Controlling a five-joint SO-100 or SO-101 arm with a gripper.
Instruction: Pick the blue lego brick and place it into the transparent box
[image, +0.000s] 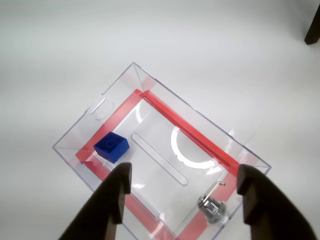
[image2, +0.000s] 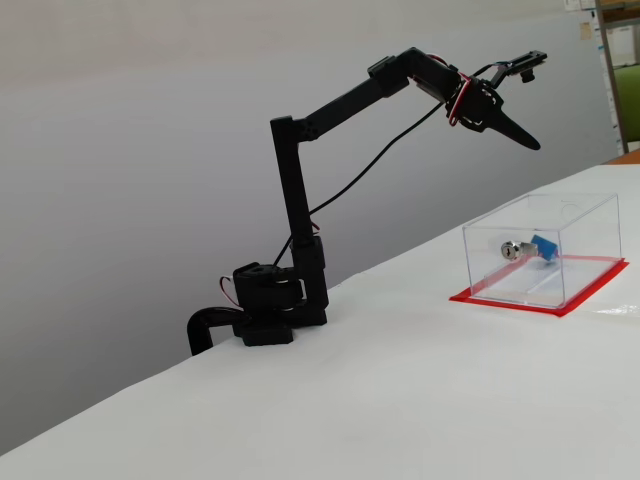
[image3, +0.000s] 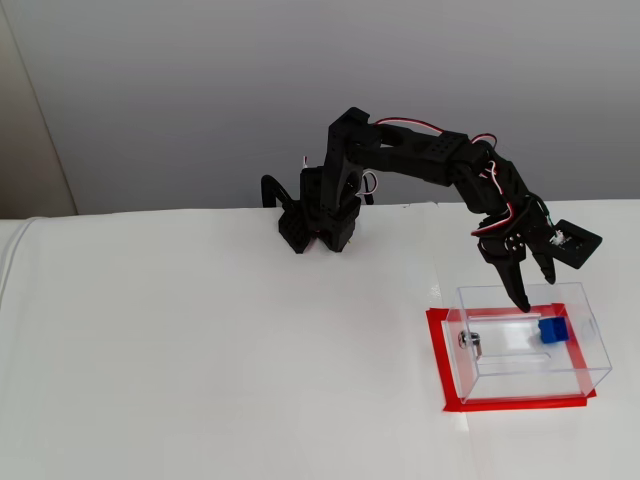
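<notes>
In the wrist view the claw (image: 182, 187) fills the bottom edge, its two dark fingers spread wide apart with nothing between them. Directly below and just beyond the fingers lies the box (image: 100, 109), clear-walled, open at the top, standing on a red base (image: 197, 137).

Inside the box, close under the finger on the left of the wrist view, sits the brick (image: 112, 147), resting flat on the floor near a corner, hollow underside up. Under the other finger, at the opposite end of the box, lies a small silver metal cylinder (image: 212, 208). The two are well apart.

In both fixed views the claw hangs above the box, clear of its rim, and the brick (image3: 553, 331) shows through the wall, so the placing looks done.

The brick looks light, hard and smooth-sided: it should not deform, but slick plastic faces could slip or twist under a poor pinch. If it had to be lifted again, the best hold would be across two opposite flat sides, coming straight down so the fingers miss the thin, easily nudged wall beside it.

Farthest off is the bare white table (image: 165, 35).
</notes>
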